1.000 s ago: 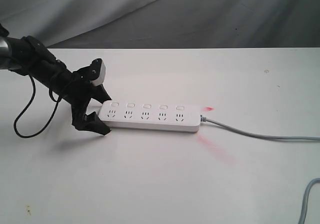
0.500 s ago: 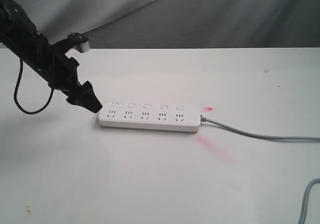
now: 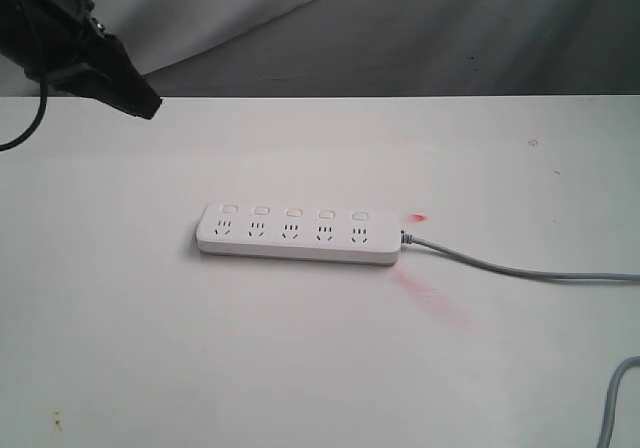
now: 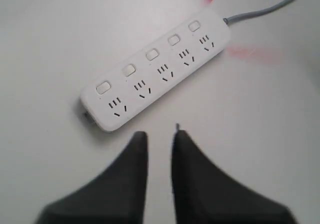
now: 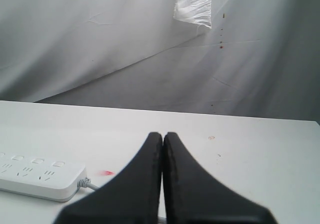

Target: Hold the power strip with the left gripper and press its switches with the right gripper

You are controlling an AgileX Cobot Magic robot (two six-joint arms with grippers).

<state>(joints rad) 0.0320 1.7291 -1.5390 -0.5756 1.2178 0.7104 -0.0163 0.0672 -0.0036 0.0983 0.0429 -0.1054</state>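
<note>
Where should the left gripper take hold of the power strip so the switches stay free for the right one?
I'd take the power strip at its cord-free rounded end, nearest the left gripper, jaws closing across the two long edges. It lies flat, so come down from above; stay outboard of the end switch, leaving the row clear.

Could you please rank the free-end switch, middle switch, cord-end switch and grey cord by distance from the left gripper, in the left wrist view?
From the left gripper:
1. Free-end switch, at the row's cordless end.
2. Middle switch, row centre.
3. Cord-end switch, last in row.
4. Grey cord, trailing past the last switch.
</note>
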